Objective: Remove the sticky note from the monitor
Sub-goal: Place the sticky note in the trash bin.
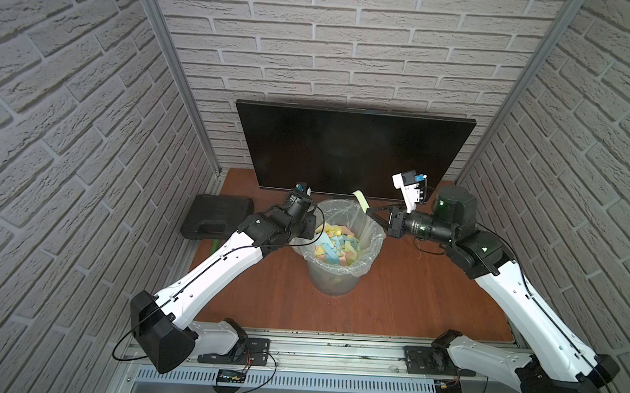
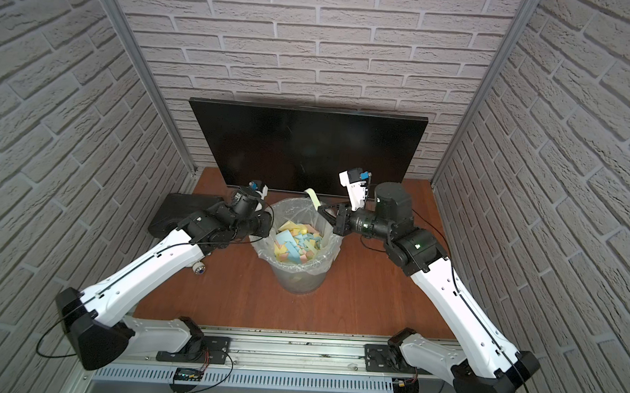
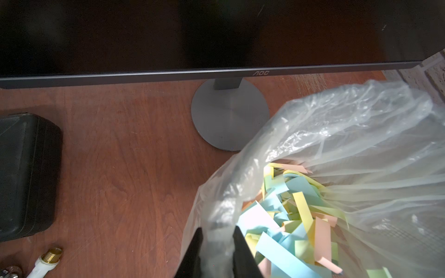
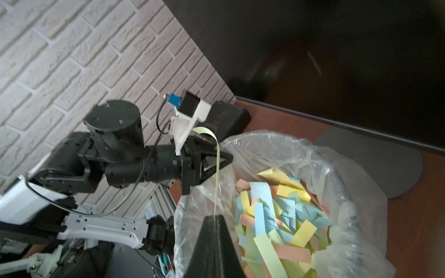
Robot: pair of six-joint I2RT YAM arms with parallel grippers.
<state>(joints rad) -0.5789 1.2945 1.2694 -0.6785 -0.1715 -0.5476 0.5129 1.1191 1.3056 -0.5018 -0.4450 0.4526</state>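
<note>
Counted one monitor (image 1: 352,148) (image 2: 304,146), upright on one round stand foot (image 3: 228,115) at the back of the wooden table (image 1: 411,300), screen dark; saw one sticky note (image 1: 360,199) (image 2: 312,197), a pale yellow-green strip, clear of the screen and curling up over the bin's far rim; found the right gripper (image 4: 214,217) clenched on its lower end; counted one clear bin (image 1: 335,282) mid-table, lined with one plastic bag (image 3: 337,120) and heaped with blue, yellow, green and pink strips (image 4: 265,216), too many to count; found the left gripper (image 3: 218,228) clamped on a fold of that bag at the rim; noted two arms, left arm (image 1: 223,266) and right arm (image 1: 520,308), one at each side of the bin; spotted one black case (image 1: 217,217) lying flat at the table's left edge, apart from the bin.
</note>
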